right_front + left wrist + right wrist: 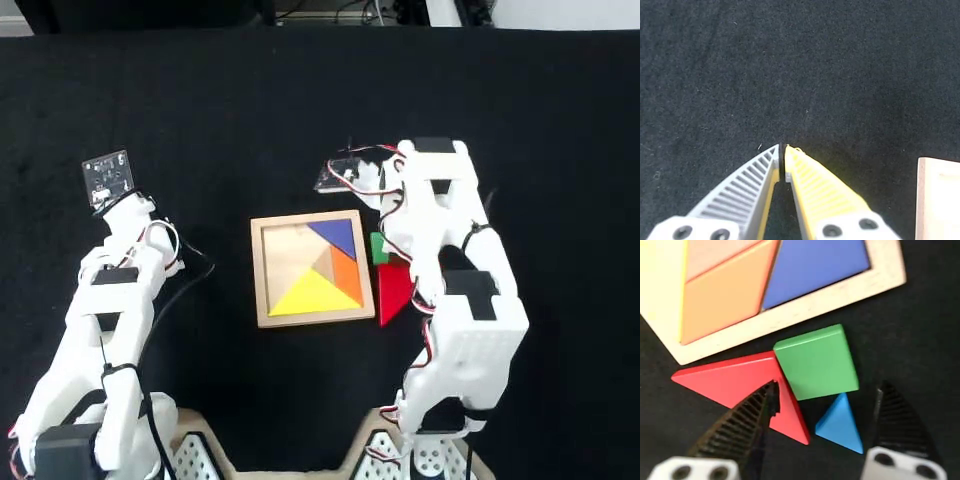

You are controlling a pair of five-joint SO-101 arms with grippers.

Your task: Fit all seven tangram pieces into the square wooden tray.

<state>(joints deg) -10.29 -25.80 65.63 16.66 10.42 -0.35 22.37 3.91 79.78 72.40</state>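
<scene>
The square wooden tray (262, 290) lies mid-table and holds a blue triangle (337, 235), an orange piece (347, 272) and a yellow triangle (312, 295). Just outside its right rim rest a green square (817, 362), a red triangle (735, 377) and a small light-blue triangle (840, 425), all close together. My right gripper (827, 390) hangs open above them, one finger over the red triangle, the other beside the light-blue one. My left gripper (781, 148) is shut and empty over bare black cloth, left of the tray's edge (939, 200).
Black cloth covers the whole table. The right arm (440, 230) stands to the right of the tray, hiding part of the green square (379, 247) and red triangle (393, 290). The left arm (110, 300) stays well left of the tray.
</scene>
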